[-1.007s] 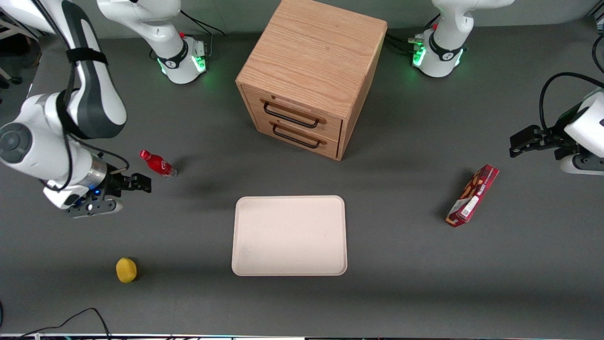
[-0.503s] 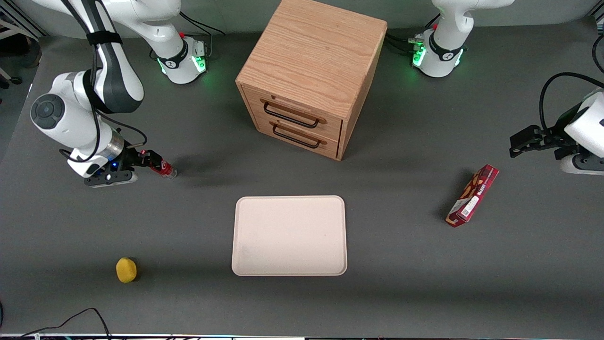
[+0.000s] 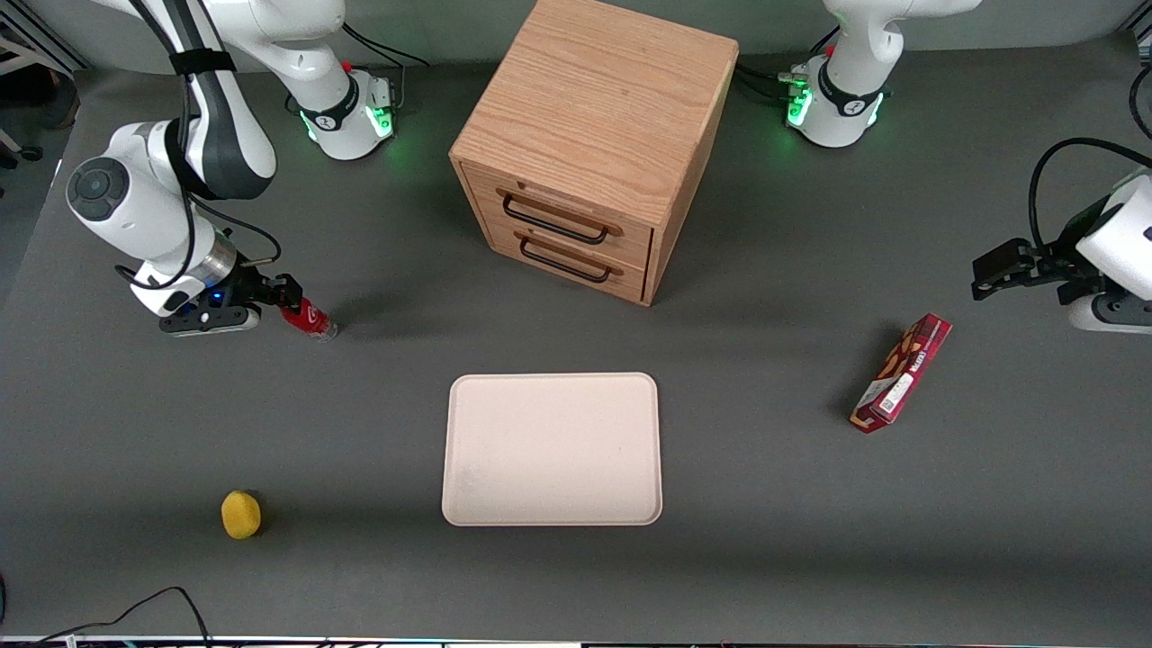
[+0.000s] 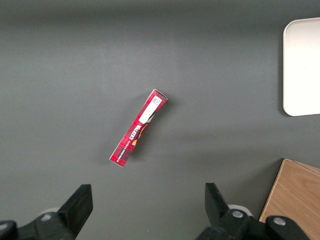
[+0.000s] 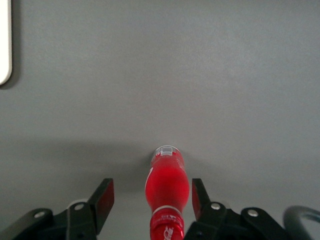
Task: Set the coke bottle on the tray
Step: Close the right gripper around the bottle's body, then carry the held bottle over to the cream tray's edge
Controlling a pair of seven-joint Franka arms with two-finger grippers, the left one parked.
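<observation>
desk: dark grey, matte, carrying everything; a wooden drawer cabinet (image 3: 589, 148) stands farther from the front camera than the tray (image 3: 552, 448), a yellow lemon-like object (image 3: 240, 514) lies near the front edge toward the working arm's end, a long red snack box (image 3: 902, 372) toward the parked arm's end.

coke bottle: the coke bottle (image 3: 307, 317) stands on the desk toward the working arm's end, well apart from the tray (image 5: 4, 45), farther from the front camera than it, leaning a little in the front view.

gripper: the gripper (image 5: 150, 199) sits low at bottle height – jaws open, one finger on each side of the red body (image 5: 167, 185), neither pad visibly touching it.

relative position: bottle roughly centred in the gap but nearer one pad; cap end toward the wrist, clear base pointing away.

step in hand: closing on the bottle, as i judge it.

how to do it well: centre the gap first, then squeeze gently on the body – a small, light, top-heavy bottle would likely tip or skid if one pad lands early.
</observation>
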